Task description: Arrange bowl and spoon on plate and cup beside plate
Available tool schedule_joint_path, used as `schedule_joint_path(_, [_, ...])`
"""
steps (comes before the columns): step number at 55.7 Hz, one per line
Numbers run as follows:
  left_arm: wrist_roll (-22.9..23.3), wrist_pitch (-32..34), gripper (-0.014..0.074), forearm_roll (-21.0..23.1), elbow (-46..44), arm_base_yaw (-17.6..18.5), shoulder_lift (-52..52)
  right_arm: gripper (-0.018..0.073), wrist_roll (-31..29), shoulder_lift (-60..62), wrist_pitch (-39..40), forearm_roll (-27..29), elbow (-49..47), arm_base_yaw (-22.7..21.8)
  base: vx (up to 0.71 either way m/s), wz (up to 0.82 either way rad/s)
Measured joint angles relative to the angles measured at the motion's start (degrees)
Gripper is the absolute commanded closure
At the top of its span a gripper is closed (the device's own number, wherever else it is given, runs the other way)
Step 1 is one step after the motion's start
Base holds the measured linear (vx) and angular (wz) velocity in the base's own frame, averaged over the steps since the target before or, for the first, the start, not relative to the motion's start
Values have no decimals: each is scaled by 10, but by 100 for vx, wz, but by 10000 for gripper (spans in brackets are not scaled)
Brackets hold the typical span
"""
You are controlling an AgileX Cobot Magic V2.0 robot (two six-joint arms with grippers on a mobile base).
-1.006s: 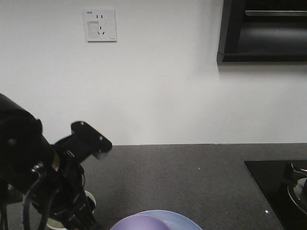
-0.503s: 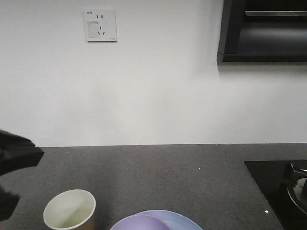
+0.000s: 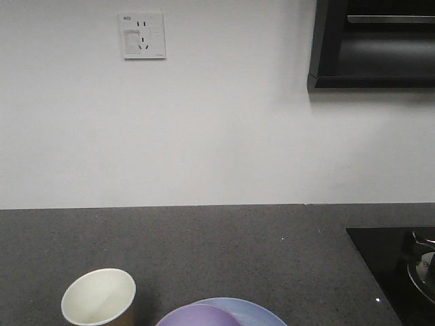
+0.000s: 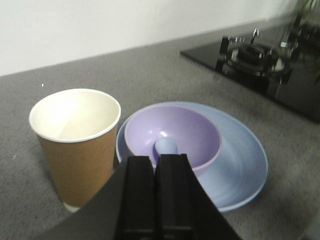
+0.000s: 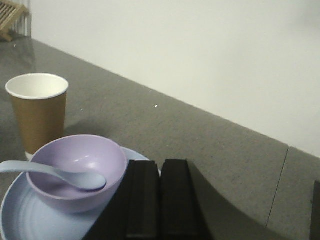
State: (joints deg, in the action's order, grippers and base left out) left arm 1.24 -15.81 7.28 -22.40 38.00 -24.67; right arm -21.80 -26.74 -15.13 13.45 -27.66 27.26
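Observation:
The lavender bowl [image 4: 172, 134] [image 5: 76, 170] [image 3: 198, 316] rests on the pale blue plate [image 4: 239, 165] [image 5: 20, 212] [image 3: 255, 310]. In the bowl lies the pale spoon [image 5: 60, 175] [image 4: 166, 146], its handle sticking out over the rim. The brown paper cup [image 4: 76, 142] [image 5: 38, 111] [image 3: 99, 297] stands upright on the counter just left of the plate. My left gripper [image 4: 156, 160] is shut and empty, pulled back on the near side of the bowl. My right gripper [image 5: 160, 164] is shut and empty too, beside the plate's right edge.
A dark speckled counter [image 3: 238, 251] runs to a white wall. A black stove top with a burner [image 4: 252, 55] [image 3: 408, 268] sits at the right. A wooden rack [image 5: 10, 17] stands far left. A dark cabinet [image 3: 374, 44] hangs on the wall at upper right.
The left arm, which covered the cup in the front view a second ago, has drawn back out of that view to the left, leaving the cup standing alone beside the plate.

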Motion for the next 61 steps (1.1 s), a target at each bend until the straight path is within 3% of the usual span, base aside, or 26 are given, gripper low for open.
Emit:
schedule_joint_path(12, [0,89,603,6,21,0,7,568,-2,16,90,2,33,0,0,0])
schedule_joint_path(48, [0,100,603,6,37,-2,8,568,-2,17,91,4,33,0,0,0])
schedule_joint_path(54, [-9,108,603,-4,77,-44,29,568,-2,17,92,4,33,0,0,2])
schedule_joint_path(61, [-28,132,603,-19,136,-143,83,568,-2,17,92,4,33,0,0,0])
